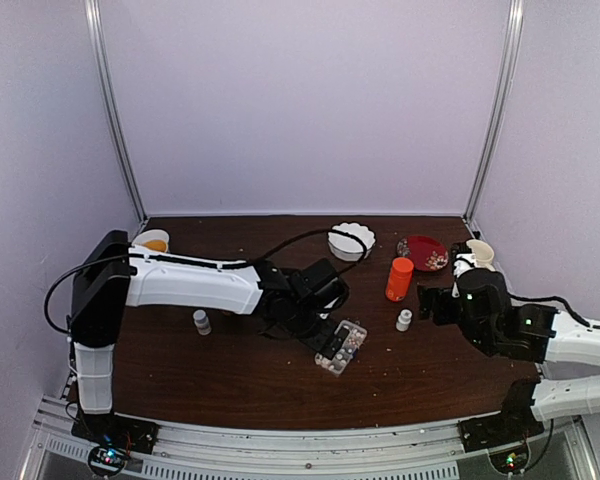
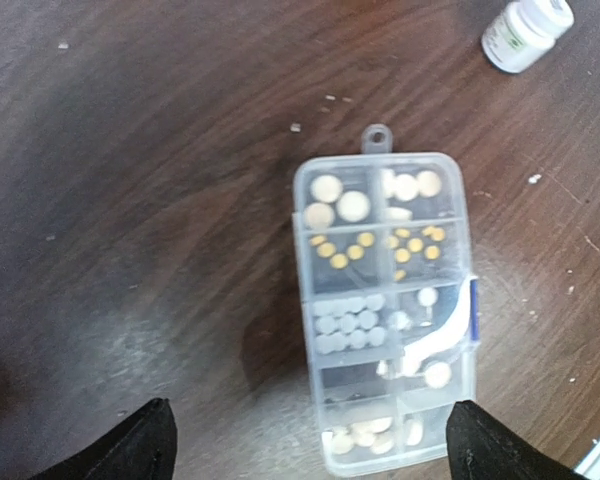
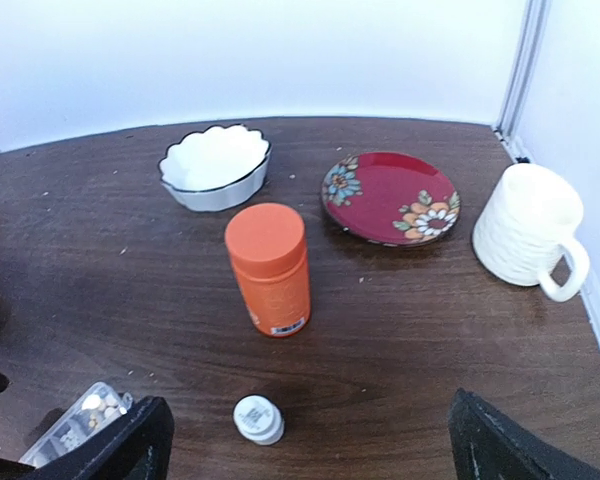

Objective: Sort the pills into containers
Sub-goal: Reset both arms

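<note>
Left end effector [image 2: 315, 448] spread wide, hovering over pill box [image 2: 450, 205] flat on counter [image 2: 130, 200]; pills [image 2: 346, 324] grouped in compartments. Right end effector [image 3: 312, 445] wide too, nothing held, small white bottle [image 3: 258, 418] nearby.

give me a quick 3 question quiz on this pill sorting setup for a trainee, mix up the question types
1. True or false: the orange bottle stands upright with its cap on.
2. What lies directly under the left gripper? A) organizer box B) red plate C) white mug
3. Fill in: the top view shows ___ small white bottles.
Key: 1 true; 2 A; 3 two.
</note>
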